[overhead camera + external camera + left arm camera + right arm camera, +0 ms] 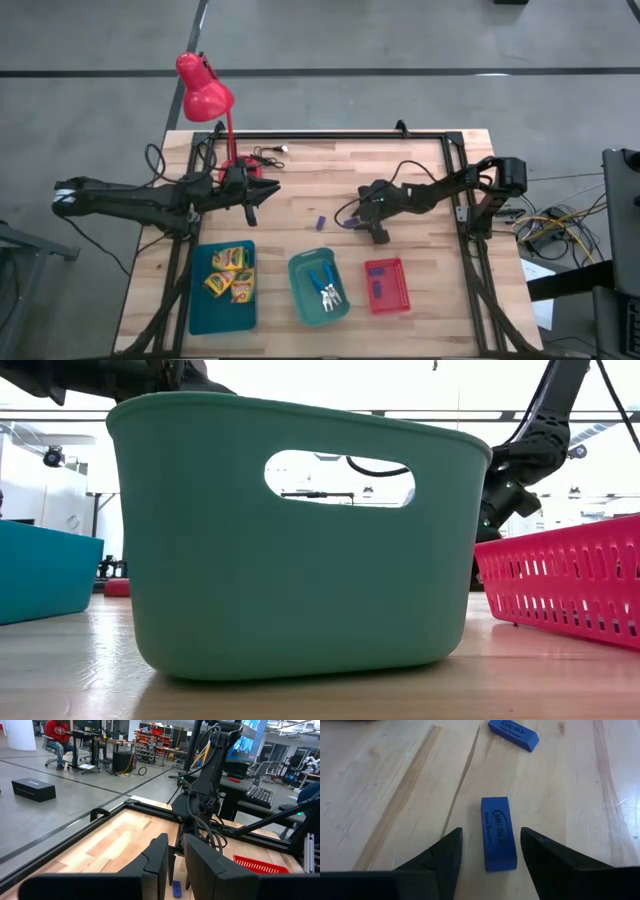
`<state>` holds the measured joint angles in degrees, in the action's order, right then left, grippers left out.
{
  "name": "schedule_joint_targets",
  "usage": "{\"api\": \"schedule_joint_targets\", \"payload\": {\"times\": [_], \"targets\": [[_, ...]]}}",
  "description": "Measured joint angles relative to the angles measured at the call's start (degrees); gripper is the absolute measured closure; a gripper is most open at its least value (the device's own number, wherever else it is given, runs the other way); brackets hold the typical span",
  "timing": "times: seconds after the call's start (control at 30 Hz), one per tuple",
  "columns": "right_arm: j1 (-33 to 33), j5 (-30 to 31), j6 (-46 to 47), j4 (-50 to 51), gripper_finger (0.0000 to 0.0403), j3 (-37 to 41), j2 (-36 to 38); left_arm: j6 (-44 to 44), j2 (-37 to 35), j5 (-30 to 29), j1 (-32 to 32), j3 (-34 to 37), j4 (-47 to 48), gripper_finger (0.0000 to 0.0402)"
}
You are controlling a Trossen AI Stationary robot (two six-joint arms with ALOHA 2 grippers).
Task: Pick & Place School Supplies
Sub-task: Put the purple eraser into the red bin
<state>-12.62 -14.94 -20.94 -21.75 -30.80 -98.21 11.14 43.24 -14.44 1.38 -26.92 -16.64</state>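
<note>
Wood tabletop (pixel 380 780): your right gripper (pixel 490 852) straddles a blue block (pixel 498 832), jaws apart to pinch it; left gripper (pixel 172 862), jaws nearly together, waits.

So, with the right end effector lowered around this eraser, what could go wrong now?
1. The blue eraser lies nearer one finger of the open right end effector, so closing may push or turn it instead of gripping it.
2. The second eraser lies apart on the wooden table; a sliding eraser might bump it.
</note>
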Motion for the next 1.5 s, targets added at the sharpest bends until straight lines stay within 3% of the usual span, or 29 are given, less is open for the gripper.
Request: {"api": "schedule_joint_targets", "payload": {"times": [0.3, 0.67, 1.03, 1.5], "targets": [[0.0, -0.35, 5.19, 3.42, 0.0257, -0.09, 0.09, 0.0, 0.0, 0.0, 0.0, 0.0, 0.01, 0.0335], [0.0, -0.26, 5.28, 3.39, 0.0272, 0.06, 0.0, 0.0, 0.0, 0.0, 0.01, 0.0, 0.01, 0.0335], [0.0, -0.28, 5.26, 3.53, 0.0334, 0.17, -0.02, 0.0, 0.0, 0.0, -0.01, 0.0, 0.0, 0.0335], [0.0, -0.11, 5.3, 2.45, 0.0337, 0.28, 0.55, 0.0, 0.0, 0.0, 0.0, 0.0, 0.01, 0.0335]]}}
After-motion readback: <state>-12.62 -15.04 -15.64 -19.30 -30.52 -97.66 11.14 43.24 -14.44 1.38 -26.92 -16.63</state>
